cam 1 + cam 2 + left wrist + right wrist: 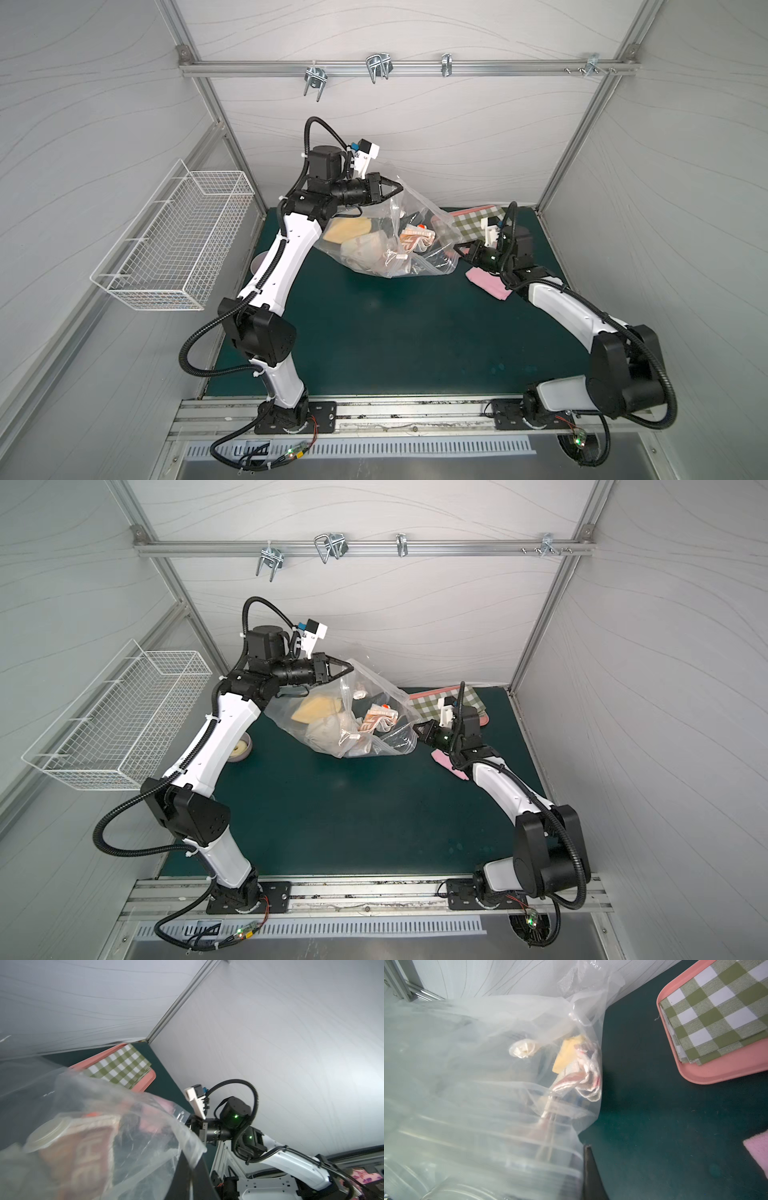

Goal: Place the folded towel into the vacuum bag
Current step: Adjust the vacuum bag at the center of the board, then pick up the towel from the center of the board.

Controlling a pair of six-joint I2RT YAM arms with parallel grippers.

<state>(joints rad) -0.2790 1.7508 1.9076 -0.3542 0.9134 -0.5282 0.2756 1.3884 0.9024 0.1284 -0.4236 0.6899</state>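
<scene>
You had the left gripper [400, 188] raised high over the far side of the green mat [395, 332], its jaws pinched together on the top corner of the vacuum bag [390, 249], so the clear plastic hung down from it like a tent. Your right gripper [458, 252] was held lower, but still well above the mat, with its jaws likewise closed on the bag's opposite edge; in both top views the bag stretched between the two grips, its belly resting on the mat. Through the plastic you could see a yellow cloth [313, 708], a pale cloth [361, 249] and an orange-striped cloth [376, 721] bunched inside, with the round white valve [359, 694] on the bag's upper side. The folded towel [490, 283], pink, lay outside the bag on the mat, just beside and partly under your right arm's wrist. Behind it, in the far right corner, stood the pink tray [716, 1073] carrying the green checked cloth [716, 1012], apart from the bag. A white wire basket [178, 237] hung on the left wall.
</scene>
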